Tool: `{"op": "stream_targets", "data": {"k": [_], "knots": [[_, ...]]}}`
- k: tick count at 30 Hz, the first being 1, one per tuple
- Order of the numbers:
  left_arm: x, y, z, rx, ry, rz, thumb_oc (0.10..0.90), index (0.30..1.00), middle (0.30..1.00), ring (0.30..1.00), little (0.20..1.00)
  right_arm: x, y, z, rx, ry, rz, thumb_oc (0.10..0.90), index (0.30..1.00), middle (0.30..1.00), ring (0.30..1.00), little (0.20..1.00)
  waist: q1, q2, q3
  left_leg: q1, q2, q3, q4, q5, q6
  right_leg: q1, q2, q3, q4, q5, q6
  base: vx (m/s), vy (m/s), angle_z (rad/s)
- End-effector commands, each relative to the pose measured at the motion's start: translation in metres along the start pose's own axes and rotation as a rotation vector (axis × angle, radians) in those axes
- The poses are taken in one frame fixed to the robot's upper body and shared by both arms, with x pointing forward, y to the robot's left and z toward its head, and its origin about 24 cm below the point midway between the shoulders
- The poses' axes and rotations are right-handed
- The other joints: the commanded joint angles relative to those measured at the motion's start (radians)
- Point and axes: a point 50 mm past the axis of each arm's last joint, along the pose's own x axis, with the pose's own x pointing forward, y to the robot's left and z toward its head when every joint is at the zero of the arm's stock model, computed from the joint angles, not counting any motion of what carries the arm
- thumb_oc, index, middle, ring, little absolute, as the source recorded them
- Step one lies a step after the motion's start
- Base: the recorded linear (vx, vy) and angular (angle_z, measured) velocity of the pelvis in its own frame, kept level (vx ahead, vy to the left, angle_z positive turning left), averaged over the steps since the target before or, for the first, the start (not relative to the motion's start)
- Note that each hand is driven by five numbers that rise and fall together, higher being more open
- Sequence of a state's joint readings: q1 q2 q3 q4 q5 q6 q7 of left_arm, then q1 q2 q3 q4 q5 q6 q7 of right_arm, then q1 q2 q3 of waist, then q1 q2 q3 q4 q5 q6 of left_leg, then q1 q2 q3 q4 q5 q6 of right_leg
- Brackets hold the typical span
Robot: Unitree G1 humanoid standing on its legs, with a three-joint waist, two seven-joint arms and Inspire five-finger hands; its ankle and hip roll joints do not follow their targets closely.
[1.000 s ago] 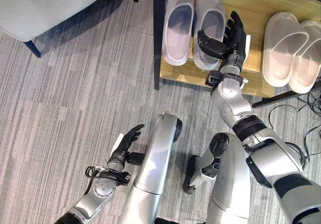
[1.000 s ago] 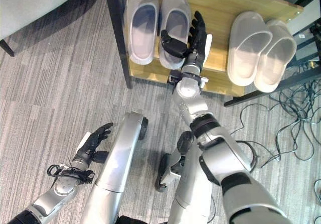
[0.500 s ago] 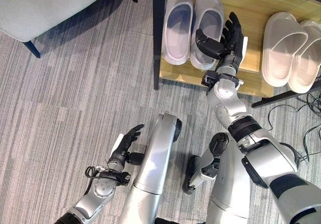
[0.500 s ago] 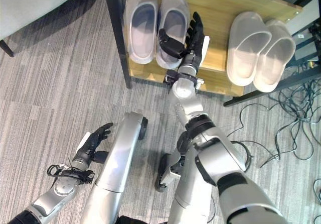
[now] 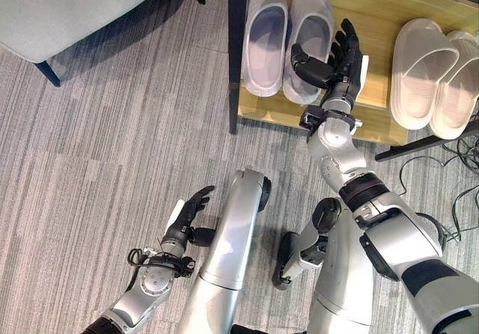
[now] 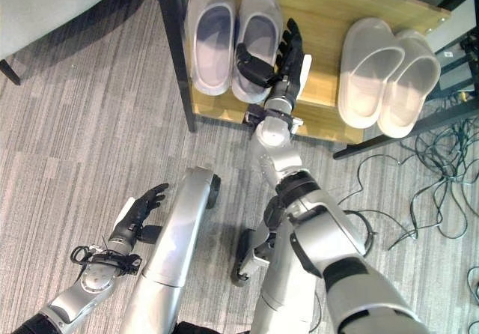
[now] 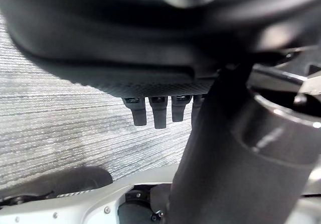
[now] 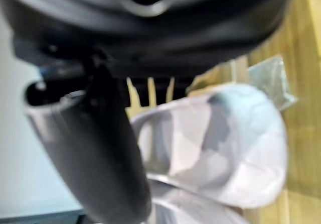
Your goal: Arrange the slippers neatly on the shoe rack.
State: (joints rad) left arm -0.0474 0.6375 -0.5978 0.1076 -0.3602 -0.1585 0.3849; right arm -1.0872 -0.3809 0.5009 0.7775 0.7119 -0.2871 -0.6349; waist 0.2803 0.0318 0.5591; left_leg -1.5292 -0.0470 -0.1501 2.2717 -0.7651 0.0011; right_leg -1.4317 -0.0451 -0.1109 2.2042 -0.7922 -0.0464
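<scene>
Nearest to me, my left hand (image 5: 187, 218) hangs low over the grey carpet (image 5: 97, 162), fingers straight and relaxed, holding nothing; its wrist view shows the fingertips (image 7: 153, 114) in a row above the same striped floor. Further out, my right arm reaches up to the wooden shoe rack (image 5: 374, 4). My right hand (image 5: 340, 61) sits over the shelf just beside the right slipper of the lavender pair (image 5: 288, 38), fingers extended toward the back of the rack and thumb (image 5: 308, 63) stuck out across that slipper's heel end; I read the hand as spread, not gripping anything. From the right wrist view I see the thumb (image 8: 105, 153) alongside the slipper's hollow, though I cannot tell whether it actually touches. The lavender pair lies side by side, toes pointing to the back, at the left end of the shelf by the dark upright post (image 5: 238, 49). A white pair (image 5: 438, 76) lies at the right end, well apart from my hand, also side by side. Far left, a grey chair (image 5: 67, 4) stands on the carpet.
</scene>
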Motion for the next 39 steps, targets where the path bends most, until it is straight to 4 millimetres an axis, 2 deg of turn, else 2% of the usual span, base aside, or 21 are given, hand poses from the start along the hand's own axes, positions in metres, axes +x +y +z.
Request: {"op": "stream_targets", "data": {"k": [1,5,11,19,26,32,39], "knots": [[0.018,-0.037,0.081,-0.13,-0.37,-0.083,0.8,0.9,0.9,0.9,0.9,-0.012,0.054,0.028,-0.025,-0.136,0.215,0.8,0.9,0.9,0.9,0.9,0.013,-0.002,-0.039,-0.041,-0.074,-0.001,-0.077,-0.031,-0.018,-0.098,-0.049,0.02,-0.01,0.124,-0.112,0.0,0.0,0.0],[0.016,-0.035,0.078,-0.132,-0.361,-0.07,0.8,0.9,0.9,0.9,0.9,-0.001,0.039,0.037,-0.128,-0.194,0.148,0.8,0.9,0.9,0.9,0.9,0.002,-0.011,-0.039,-0.041,-0.072,0.006,-0.082,-0.03,-0.019,-0.1,-0.048,0.025,-0.008,0.122,-0.115,0.0,0.0,0.0],[0.015,-0.033,0.077,-0.132,-0.358,-0.058,0.8,0.9,0.9,0.9,0.9,0.003,0.025,0.044,-0.154,-0.234,0.099,0.8,0.9,0.9,0.9,0.9,-0.009,-0.022,-0.039,-0.041,-0.07,0.013,-0.084,-0.029,-0.021,-0.107,-0.044,0.033,-0.004,0.121,-0.117,0.0,0.0,0.0],[0.009,-0.028,0.074,-0.139,-0.356,-0.048,0.8,0.9,0.9,0.9,0.9,0.005,0.004,0.064,-0.172,-0.36,0.002,0.8,0.9,0.9,0.9,0.9,-0.025,-0.033,-0.039,-0.041,-0.071,0.019,-0.087,-0.024,-0.021,-0.114,-0.04,0.041,0.004,0.119,-0.117,0.0,-0.009,-0.01],[0.008,-0.027,0.073,-0.13,-0.354,-0.061,0.8,0.9,0.9,0.9,0.9,0.005,-0.002,0.077,-0.148,-0.409,0.004,0.8,0.9,0.9,0.9,0.9,-0.026,-0.034,-0.039,-0.041,-0.076,0.016,-0.092,-0.016,-0.023,-0.116,-0.041,0.037,0.006,0.118,-0.118,0.0,0.0,0.0],[0.006,-0.024,0.071,-0.129,-0.354,-0.061,0.8,0.9,0.9,0.9,0.9,-0.002,-0.003,0.094,-0.058,-0.499,0.006,0.8,0.9,0.9,0.9,0.9,-0.031,-0.033,-0.039,-0.041,-0.075,0.018,-0.097,-0.011,-0.024,-0.116,-0.042,0.036,0.007,0.116,-0.12,0.0,0.0,0.0],[0.006,-0.02,0.07,-0.122,-0.355,-0.04,0.8,0.9,0.9,0.9,0.9,-0.011,-0.009,0.099,-0.048,-0.552,-0.004,0.8,0.9,0.9,0.9,0.9,-0.044,-0.045,-0.039,-0.041,-0.075,0.024,-0.102,-0.006,-0.024,-0.118,-0.04,0.044,0.01,0.116,-0.121,0.0,0.0,0.0]]}}
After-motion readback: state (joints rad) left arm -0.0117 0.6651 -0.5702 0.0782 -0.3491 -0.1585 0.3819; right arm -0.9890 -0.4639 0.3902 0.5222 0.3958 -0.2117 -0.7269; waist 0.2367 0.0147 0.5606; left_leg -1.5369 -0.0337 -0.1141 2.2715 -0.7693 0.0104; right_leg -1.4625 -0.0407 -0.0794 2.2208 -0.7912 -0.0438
